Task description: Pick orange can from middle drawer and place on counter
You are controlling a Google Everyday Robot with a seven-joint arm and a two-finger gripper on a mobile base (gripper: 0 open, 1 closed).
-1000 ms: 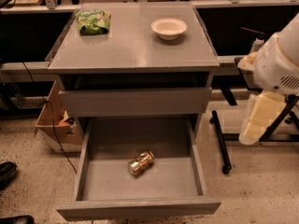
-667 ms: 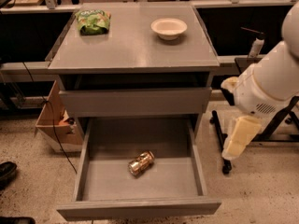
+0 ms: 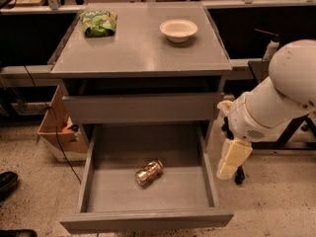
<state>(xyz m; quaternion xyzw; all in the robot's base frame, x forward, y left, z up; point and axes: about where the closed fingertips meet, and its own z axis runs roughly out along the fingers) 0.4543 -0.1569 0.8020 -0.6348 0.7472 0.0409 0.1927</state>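
Observation:
The orange can [image 3: 148, 173] lies on its side on the floor of the middle drawer [image 3: 177, 194], which is pulled out wide open. The grey counter [image 3: 140, 48] tops the cabinet above it. My gripper [image 3: 232, 158] is cream-coloured and hangs downward from the white arm [image 3: 276, 98]. It is just outside the drawer's right wall, to the right of the can and apart from it, holding nothing that I can see.
A green snack bag [image 3: 98, 22] and a white bowl [image 3: 178, 29] sit at the back of the counter. The upper drawer front [image 3: 140, 107] is closed. A cardboard box [image 3: 57, 132] stands left of the cabinet and a black stand [image 3: 296, 130] is at the right.
The arm and gripper have moved left and down, from beside the cabinet to close by the open drawer's right wall. The can has not moved.

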